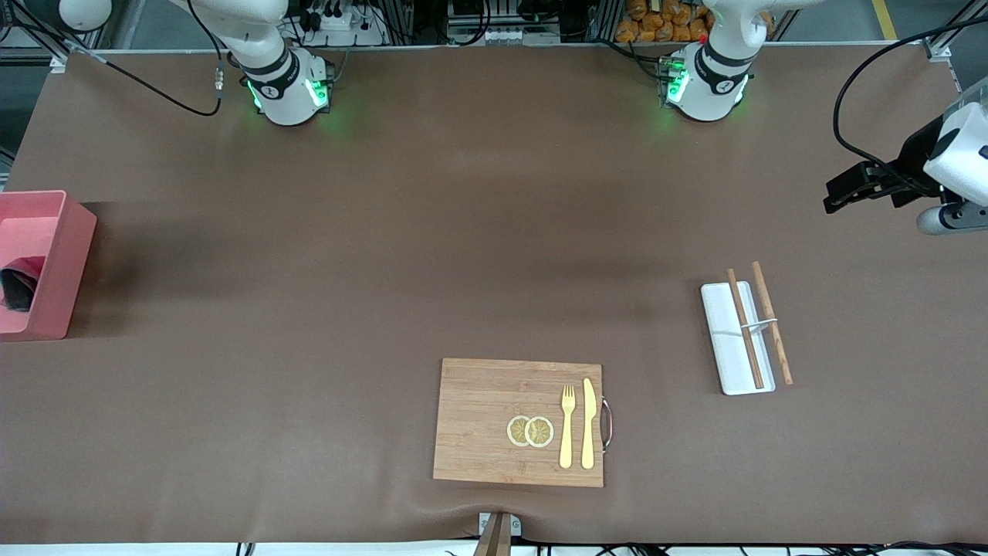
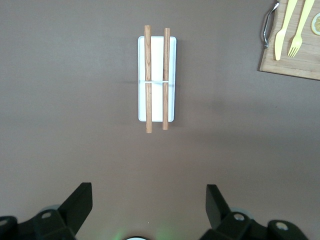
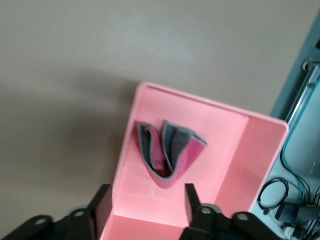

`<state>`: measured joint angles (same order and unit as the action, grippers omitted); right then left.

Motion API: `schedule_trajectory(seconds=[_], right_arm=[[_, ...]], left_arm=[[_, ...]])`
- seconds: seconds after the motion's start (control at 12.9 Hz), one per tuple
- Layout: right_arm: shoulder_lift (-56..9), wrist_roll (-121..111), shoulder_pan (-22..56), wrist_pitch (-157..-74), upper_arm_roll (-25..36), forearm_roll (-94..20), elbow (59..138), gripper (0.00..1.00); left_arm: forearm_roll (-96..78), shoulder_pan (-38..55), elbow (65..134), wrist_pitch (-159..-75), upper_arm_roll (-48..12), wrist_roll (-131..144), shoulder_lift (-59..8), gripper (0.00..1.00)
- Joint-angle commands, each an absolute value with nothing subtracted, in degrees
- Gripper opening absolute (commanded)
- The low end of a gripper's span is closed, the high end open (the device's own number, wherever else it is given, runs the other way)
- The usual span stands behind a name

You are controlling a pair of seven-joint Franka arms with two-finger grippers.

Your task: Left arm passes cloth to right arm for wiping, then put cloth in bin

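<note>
The pink-crimson cloth (image 3: 170, 152) lies crumpled inside the salmon-pink bin (image 3: 260, 135), its grey edging showing. In the front view the bin (image 1: 65, 262) stands at the right arm's end of the table, with the cloth (image 1: 19, 282) dark against its inner wall. My right gripper (image 3: 146, 195) hangs over the bin, open and empty, apart from the cloth; it is out of the front view. My left gripper (image 1: 834, 197) is up in the air at the left arm's end, open and empty (image 2: 148, 192), over bare table beside the white tray.
A flat white tray (image 1: 729, 363) with two wooden chopsticks (image 1: 770, 324) lies toward the left arm's end; it also shows in the left wrist view (image 2: 170, 60). A wooden board (image 1: 478, 425) with a yellow fork, a knife and lemon slices lies near the front edge.
</note>
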<state>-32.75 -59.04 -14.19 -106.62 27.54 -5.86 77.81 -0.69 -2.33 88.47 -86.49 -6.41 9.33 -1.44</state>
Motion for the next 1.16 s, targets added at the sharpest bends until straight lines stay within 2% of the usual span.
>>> schedule_trajectory(seconds=[0.0, 0.47, 0.78, 1.01, 1.09], right_arm=[[-29.1, -57.2, -8.7, -101.5, 27.7, -7.7, 78.0, 1.0], [-21.3, -36.4, 4.0, -88.3, 27.7, -7.8, 78.4, 1.0], [-14.7, -23.4, 9.5, -86.0, 26.7, -7.6, 83.1, 1.0], [-10.6, -12.7, 0.6, -83.6, 11.5, -6.9, 84.3, 1.0], [-9.0, -10.1, -1.1, -83.3, 8.6, -6.5, 85.2, 1.0]], left_arm=[[0.9, -2.1, 88.3, -86.8, -6.5, 8.6, -0.3, 1.0], [0.8, -2.0, 88.2, -86.8, -6.6, 8.6, -0.4, 1.0], [0.7, -2.0, 88.3, -86.8, -6.6, 8.5, -0.3, 1.0], [0.4, -2.1, 88.8, -86.8, -6.8, 8.6, 0.3, 1.0], [0.3, -2.4, 89.0, -86.9, -6.9, 8.6, 0.6, 1.0]])
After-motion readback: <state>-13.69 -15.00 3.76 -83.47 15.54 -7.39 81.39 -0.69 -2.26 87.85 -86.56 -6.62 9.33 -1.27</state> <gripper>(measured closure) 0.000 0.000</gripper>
